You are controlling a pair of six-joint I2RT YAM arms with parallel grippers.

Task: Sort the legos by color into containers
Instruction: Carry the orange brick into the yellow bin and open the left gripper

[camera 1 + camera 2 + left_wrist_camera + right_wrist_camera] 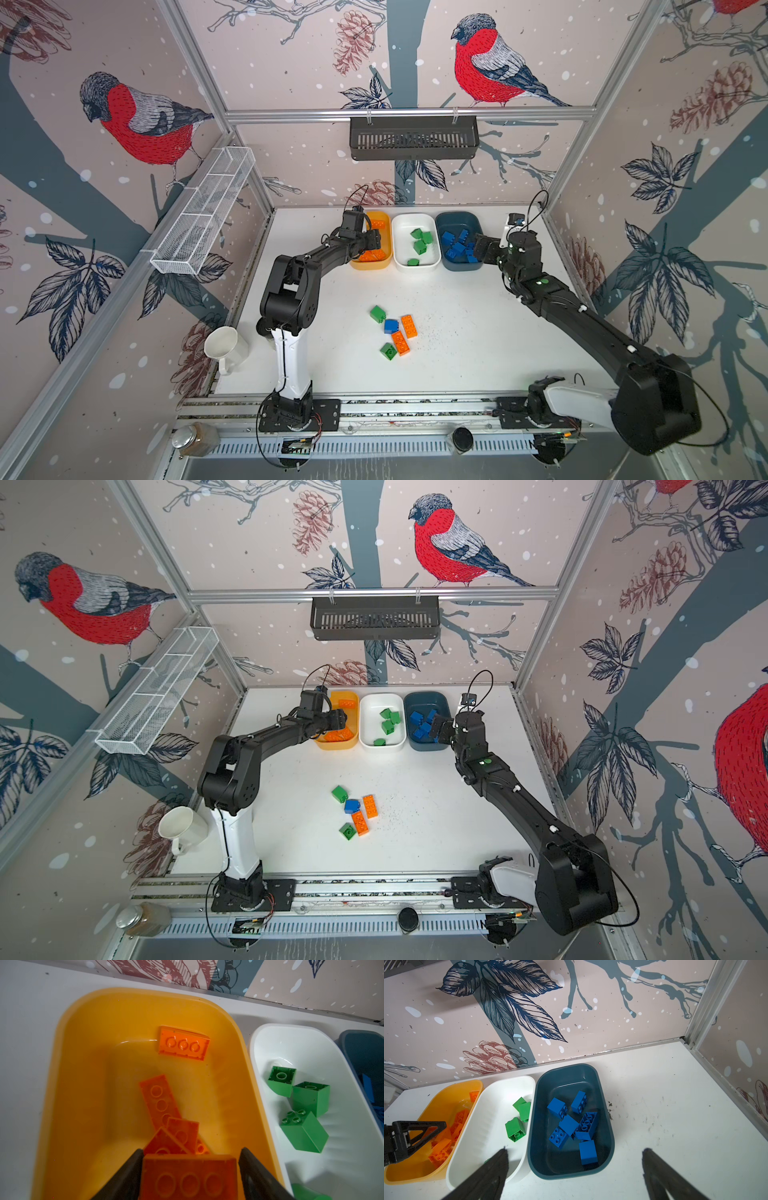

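Left wrist view: orange brick over the orange tub

Left wrist view shows the left gripper (192, 1150) with a long orange studded plastic brick (189, 1178) spanning the gap between its jaws. Each end of the brick sits at a finger's inner face, and it hangs above the near end of the yellow-orange rounded plastic tub (56, 1047). Whether the jaws are pinching it or have just let go, I cannot tell. Several orange bricks (160, 1101) lie piled directly beneath, with one more apart at the far wall.

The step in hand looks like the drop. To do it well, spread the jaws fully in one move, so both ends come free together and the brick falls flat rather than pivoting off one finger. The pile beneath may bounce it, so a low release is safer. Keep it well inside the rim and away from the white plastic tub (257, 1059) just beside, which holds green bricks (304, 1134). Lift straight up, clear of the tub wall, before swinging away.

The right gripper (575, 1149) hangs empty, jaws spread wide, over the near end of the dark teal plastic tub (604, 1105), where blue bricks (569, 1126) lie. Five loose bricks (400, 343), two orange, two green and one blue, sit bunched on the white table (478, 332) in both top views, unsorted.
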